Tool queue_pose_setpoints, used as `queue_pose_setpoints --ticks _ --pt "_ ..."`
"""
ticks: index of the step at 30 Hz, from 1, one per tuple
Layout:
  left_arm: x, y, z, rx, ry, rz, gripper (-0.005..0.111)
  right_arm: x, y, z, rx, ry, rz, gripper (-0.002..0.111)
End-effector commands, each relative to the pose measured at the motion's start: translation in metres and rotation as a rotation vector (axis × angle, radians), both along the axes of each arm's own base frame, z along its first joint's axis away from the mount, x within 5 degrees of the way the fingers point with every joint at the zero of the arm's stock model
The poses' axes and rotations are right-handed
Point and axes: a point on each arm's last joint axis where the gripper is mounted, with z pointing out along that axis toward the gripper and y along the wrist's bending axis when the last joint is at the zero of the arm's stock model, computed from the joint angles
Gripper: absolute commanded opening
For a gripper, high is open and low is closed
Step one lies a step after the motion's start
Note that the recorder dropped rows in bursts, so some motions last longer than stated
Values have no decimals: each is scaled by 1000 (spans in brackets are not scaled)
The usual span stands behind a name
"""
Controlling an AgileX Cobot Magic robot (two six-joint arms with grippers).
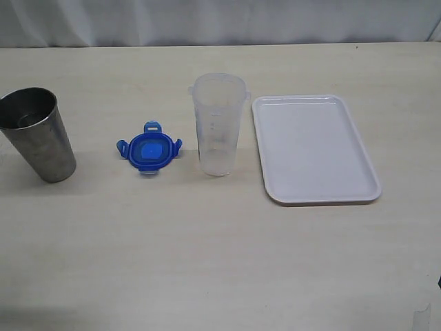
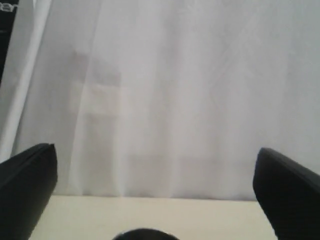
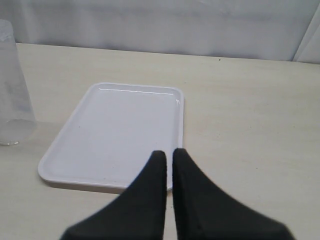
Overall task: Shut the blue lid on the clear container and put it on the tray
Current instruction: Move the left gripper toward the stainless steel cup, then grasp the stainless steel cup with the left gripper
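Note:
The blue lid (image 1: pixel 149 151) lies flat on the table with its flaps spread. Just right of it stands the clear container (image 1: pixel 218 125), upright and uncovered; the right wrist view catches its side (image 3: pixel 14 100) too. The white tray (image 1: pixel 313 147) lies right of the container with nothing on it, and it shows in the right wrist view (image 3: pixel 110 130) as well. My right gripper (image 3: pixel 169 154) is shut with nothing in it, held well above the table and back from the tray. My left gripper (image 2: pixel 155 175) is open wide, facing the white curtain, with nothing between its fingers. Neither gripper shows in the exterior view.
A grey metal cup (image 1: pixel 38 135) stands at the far left of the table, left of the lid. A white curtain (image 1: pixel 220 21) hangs behind the table's far edge.

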Motion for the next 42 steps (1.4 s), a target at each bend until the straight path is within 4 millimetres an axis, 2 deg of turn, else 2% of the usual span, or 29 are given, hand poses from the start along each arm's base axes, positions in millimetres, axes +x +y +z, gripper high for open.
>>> queue_pose_setpoints --ticks 1,6,12,20,42 --pt "17 -4 -13 34 59 -51 105 0 0 0 -5 -5 -4 4" --pt "35 -5 -37 60 173 -69 105 0 0 0 -5 -5 -4 4" --pt "48 -6 -61 57 277 -89 105 0 0 0 -5 -5 -4 4" --pt "76 -9 -88 84 408 -142 105 0 0 0 -5 -5 -4 4" --pt "121 -7 -133 58 541 -152 105 0 0 0 -5 -5 -4 4"
